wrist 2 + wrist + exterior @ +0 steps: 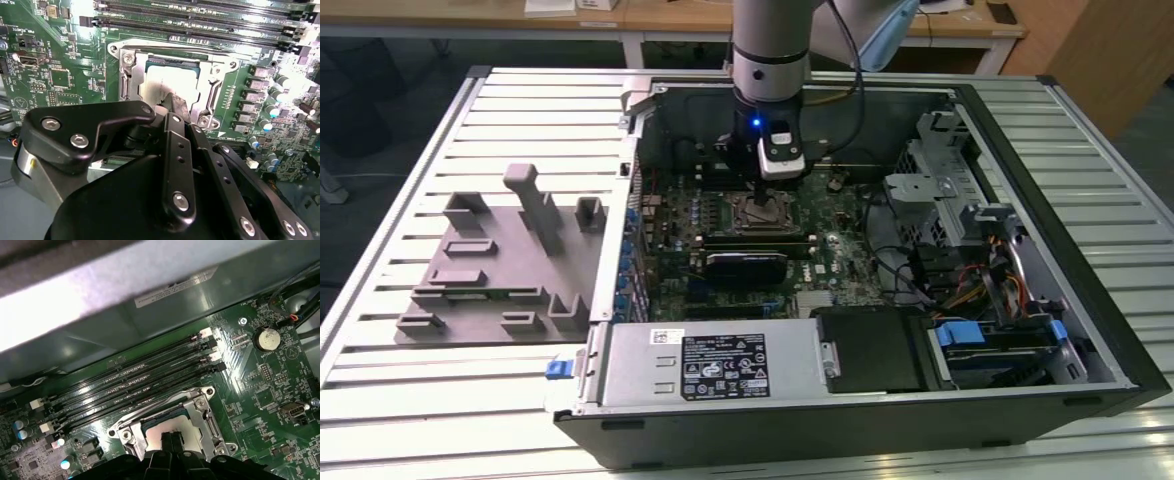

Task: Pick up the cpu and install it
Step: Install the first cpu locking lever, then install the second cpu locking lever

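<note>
The end effector (172,440) sits right over the shiny cpu (165,430) (inside its metal socket (202,412)).

socket frame (125,75) ringing cpu (160,82), memory slots (140,382) just beside

Arm vertical, wrist pointing straight down, pincer (172,102) fingers (172,440) closed together, tips low

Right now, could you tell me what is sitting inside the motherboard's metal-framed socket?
The small square silvery-topped cpu lies inside the metal-framed socket, directly below the black gripper. The gripper covers the chip's near edge, so full seating cannot be confirmed.
</note>
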{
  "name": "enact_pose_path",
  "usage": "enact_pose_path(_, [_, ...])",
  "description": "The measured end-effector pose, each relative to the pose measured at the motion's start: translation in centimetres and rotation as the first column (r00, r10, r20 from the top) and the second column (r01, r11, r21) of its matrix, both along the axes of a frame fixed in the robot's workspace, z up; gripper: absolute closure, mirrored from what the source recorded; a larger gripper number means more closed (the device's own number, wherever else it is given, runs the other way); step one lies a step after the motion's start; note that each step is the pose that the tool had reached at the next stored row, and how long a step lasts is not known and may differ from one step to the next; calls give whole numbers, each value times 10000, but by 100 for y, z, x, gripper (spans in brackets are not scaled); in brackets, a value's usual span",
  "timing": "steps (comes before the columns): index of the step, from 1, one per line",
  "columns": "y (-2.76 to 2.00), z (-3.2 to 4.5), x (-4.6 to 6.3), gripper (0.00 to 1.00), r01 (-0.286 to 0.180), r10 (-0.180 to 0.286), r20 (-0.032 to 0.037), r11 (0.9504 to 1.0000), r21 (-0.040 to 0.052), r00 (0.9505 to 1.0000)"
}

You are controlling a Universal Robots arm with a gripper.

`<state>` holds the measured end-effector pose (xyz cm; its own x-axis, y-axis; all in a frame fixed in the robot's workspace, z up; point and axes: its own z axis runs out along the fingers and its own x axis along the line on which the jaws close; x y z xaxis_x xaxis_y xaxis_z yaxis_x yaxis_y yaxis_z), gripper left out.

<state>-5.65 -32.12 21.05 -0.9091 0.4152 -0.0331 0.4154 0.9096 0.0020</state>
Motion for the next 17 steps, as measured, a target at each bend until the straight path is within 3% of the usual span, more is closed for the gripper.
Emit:
enact_pose_path(10, [0,255,0,89,0,0,0,10000,0,10000])
enact_pose_path(17, [0,287,0,89,0,0,0,10000,1,10000])
